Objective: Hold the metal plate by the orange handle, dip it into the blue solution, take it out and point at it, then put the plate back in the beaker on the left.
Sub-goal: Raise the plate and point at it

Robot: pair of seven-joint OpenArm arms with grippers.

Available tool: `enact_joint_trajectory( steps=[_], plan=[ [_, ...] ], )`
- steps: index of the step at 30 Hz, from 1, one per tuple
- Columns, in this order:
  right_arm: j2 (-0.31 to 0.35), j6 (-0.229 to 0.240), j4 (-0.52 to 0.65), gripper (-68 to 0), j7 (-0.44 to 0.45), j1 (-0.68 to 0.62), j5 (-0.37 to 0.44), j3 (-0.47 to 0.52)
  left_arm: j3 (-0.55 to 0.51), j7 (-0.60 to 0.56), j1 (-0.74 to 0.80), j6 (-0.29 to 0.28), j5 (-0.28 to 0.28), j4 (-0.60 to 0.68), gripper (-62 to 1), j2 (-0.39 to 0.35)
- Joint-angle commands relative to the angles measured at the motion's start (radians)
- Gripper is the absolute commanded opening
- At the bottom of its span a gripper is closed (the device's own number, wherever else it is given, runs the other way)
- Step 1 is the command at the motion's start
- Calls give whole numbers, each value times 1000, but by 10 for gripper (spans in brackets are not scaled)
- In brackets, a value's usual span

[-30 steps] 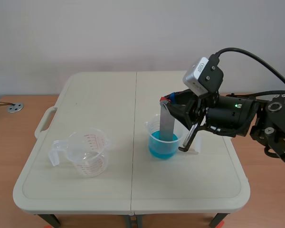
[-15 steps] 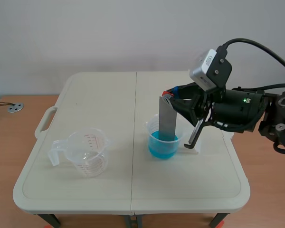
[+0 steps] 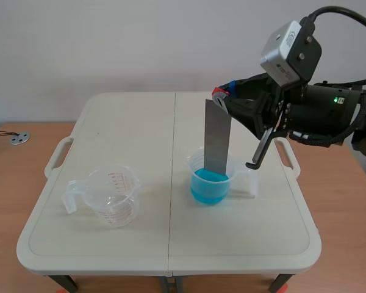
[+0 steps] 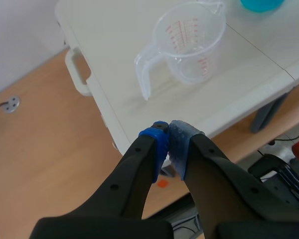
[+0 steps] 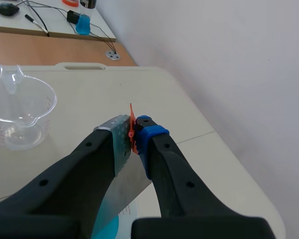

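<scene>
Scene view: my right gripper point(image 3: 222, 97) is clamped on the orange handle point(image 3: 218, 93), with the metal plate point(image 3: 218, 137) upright, plain grey, its lower edge inside the beaker of blue solution point(image 3: 209, 186). I'd say the dip is in hand; pointing and the return to the empty beaker point(image 3: 113, 196) on the table point(image 3: 140, 122) are not yet done. Left wrist view: my left gripper point(image 4: 169, 139) is closed on nothing, off the table's edge, empty beaker ahead. Right wrist view: handle pinched between my fingers, plate hanging down toward the solution.
</scene>
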Motion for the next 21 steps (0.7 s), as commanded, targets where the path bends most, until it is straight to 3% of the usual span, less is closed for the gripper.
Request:
enact_joint_trajectory(
  steps=[1, 10, 21],
  plan=[
    [16, 6, 34, -662, 2, 12, 28, 3, -1, -14, -23, -4, -7, 14, -580, -3],
    [57, 6, 127, -662, -45, 10, 118, 5, 8, 40, -130, -27, 4, 14, -580, -3],
    [76, 6, 225, -662, -125, 10, 225, 38, 94, 168, -304, -45, 17, 14, -580, -3]
  ],
)
